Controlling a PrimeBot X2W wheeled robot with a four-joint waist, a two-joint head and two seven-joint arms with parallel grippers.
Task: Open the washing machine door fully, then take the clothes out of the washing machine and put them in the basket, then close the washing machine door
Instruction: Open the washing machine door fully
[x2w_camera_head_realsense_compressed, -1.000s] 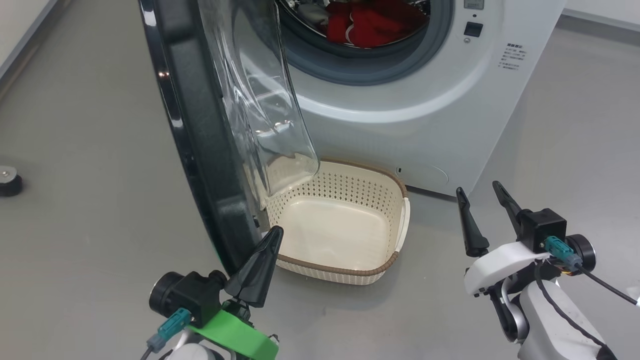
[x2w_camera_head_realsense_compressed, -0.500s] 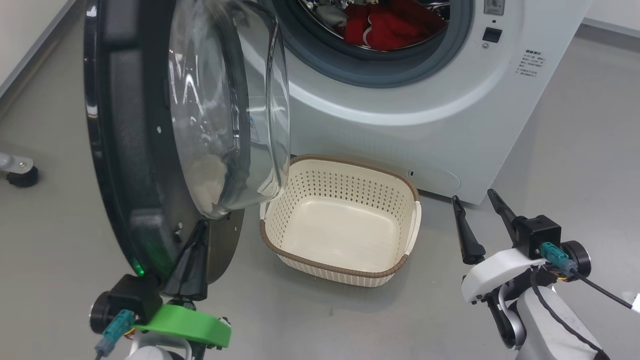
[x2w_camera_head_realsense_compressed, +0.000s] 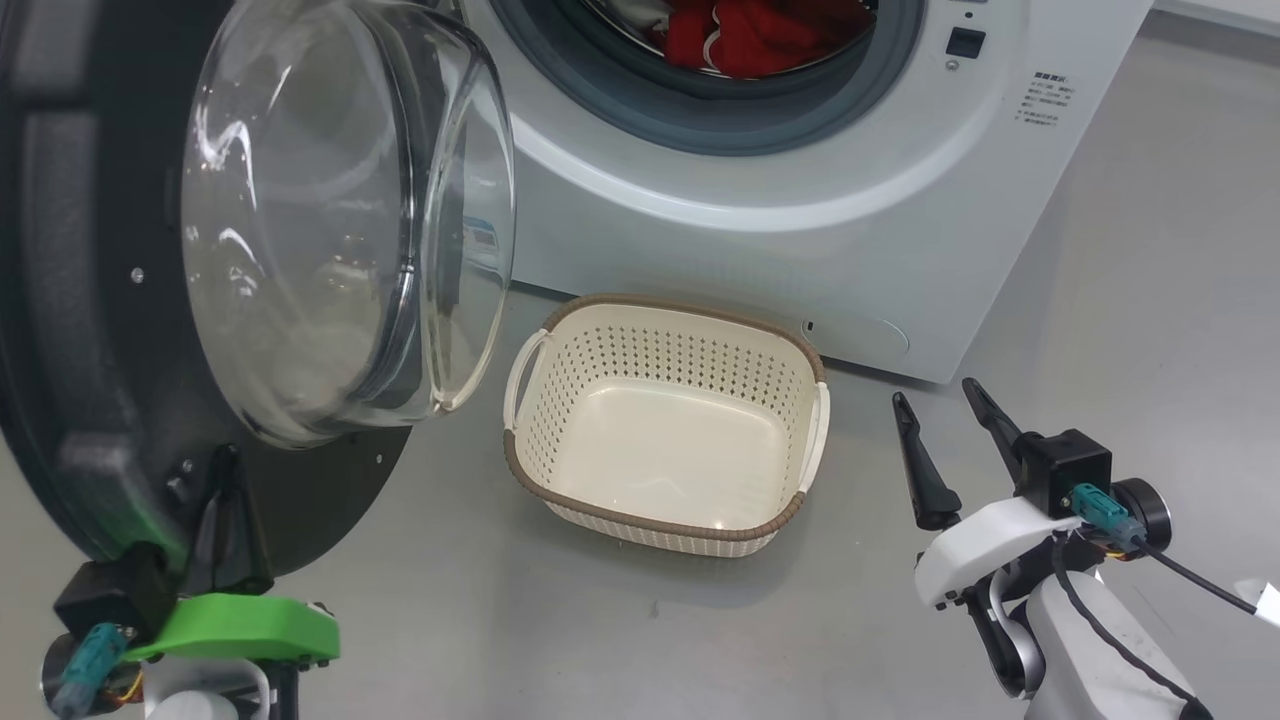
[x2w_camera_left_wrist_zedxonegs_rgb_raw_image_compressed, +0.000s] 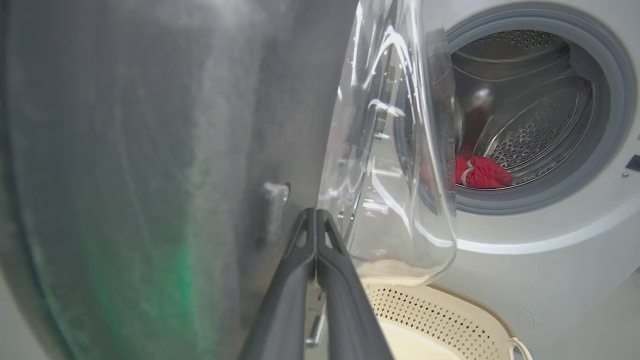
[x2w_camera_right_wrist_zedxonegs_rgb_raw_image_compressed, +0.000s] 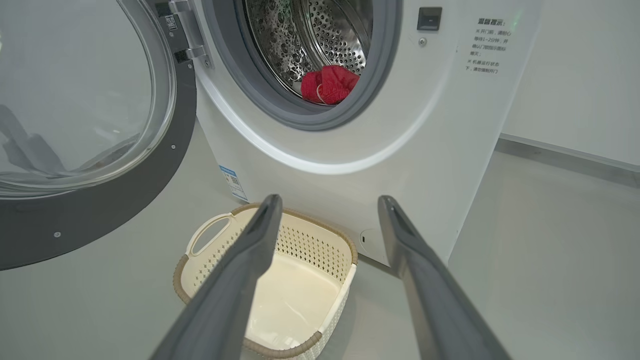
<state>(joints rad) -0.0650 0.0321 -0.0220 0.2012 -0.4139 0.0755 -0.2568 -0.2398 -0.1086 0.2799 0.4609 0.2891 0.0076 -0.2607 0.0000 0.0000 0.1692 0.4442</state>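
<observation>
The left gripper (x2w_camera_head_realsense_compressed: 228, 490), fingers pressed together, has its tips against the inner face of the door (x2w_camera_head_realsense_compressed: 90, 300), which stands swung wide. The basket (x2w_camera_head_realsense_compressed: 655, 527) sits on the floor before the washer (x2w_camera_head_realsense_compressed: 800, 250), with the clothes (x2w_camera_head_realsense_compressed: 740, 30) in the drum above. The right gripper (x2w_camera_head_realsense_compressed: 935, 395) hovers with its fingers spread wide, near the basket's right.

Head view looks down; wrist views low (sharing basket (x2w_camera_head_realsense_compressed: 655, 527)).
</observation>
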